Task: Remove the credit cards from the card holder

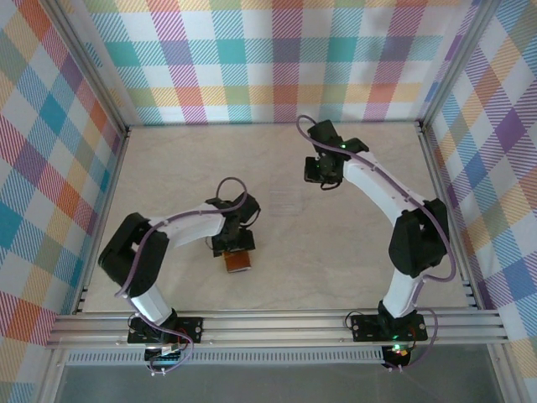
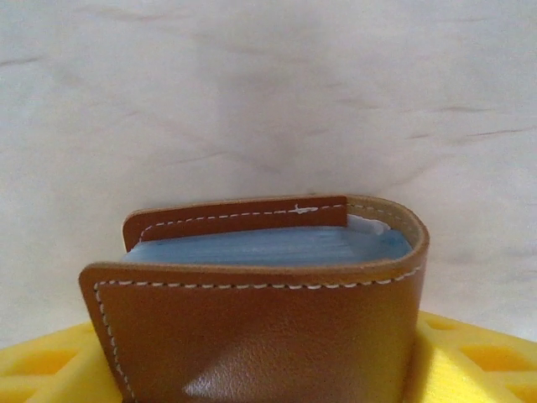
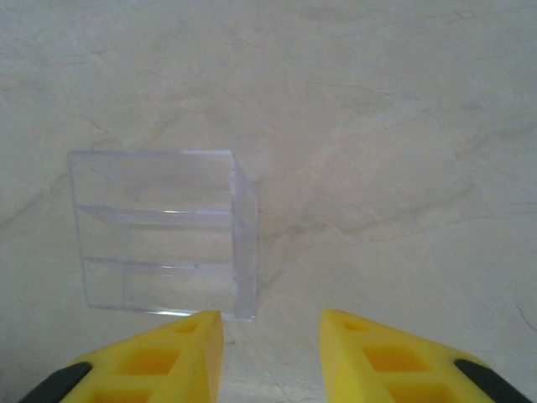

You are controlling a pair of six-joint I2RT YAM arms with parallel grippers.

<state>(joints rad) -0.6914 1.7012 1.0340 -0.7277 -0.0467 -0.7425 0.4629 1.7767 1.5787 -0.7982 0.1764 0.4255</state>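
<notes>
Pale marbled table (image 1: 352, 252) — clear plastic box (image 3: 159, 235) mid-surface, brown card holder (image 1: 237, 261) nearer front edge.

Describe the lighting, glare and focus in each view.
Top external: even, diffuse light, with only faint shadows on the table; the holder is small but clear. Left wrist: the holder sits very close, with a pale sheen low on its leather, and the table behind looks soft. Right wrist: the clear box is sharp, with thin glints along its edges.
</notes>
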